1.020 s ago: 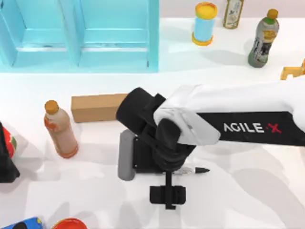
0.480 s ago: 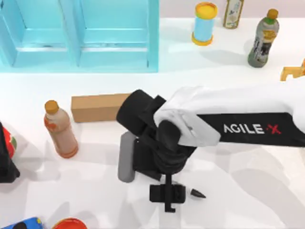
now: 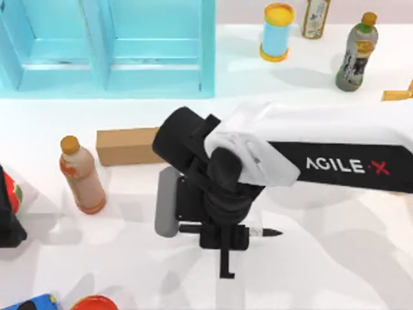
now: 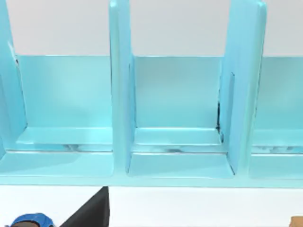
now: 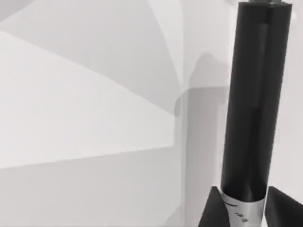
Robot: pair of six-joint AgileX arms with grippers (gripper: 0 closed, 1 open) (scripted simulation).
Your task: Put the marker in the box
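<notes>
The right pincer (image 3: 224,237) hangs over the middle of the white counter (image 3: 335,258), its fingers clamped on the marker (image 3: 261,232). From above, the marker lies level across the pincer, its pointed tip sticking out toward the counter's right side and a short black end showing on the other side. In the right wrist view the marker's black barrel (image 5: 255,99) runs away from the camera, its white band sitting between the two dark fingertips (image 5: 213,210). A grey part of the robot's wrist sits just left of the pincer, partly under the arm. A brown carton (image 3: 126,146) lies beyond it and an orange bottle (image 3: 82,174) stands farther left. The left wrist view faces a blue shelf (image 4: 170,118); whether the left pincer is apart or together cannot be told.
</notes>
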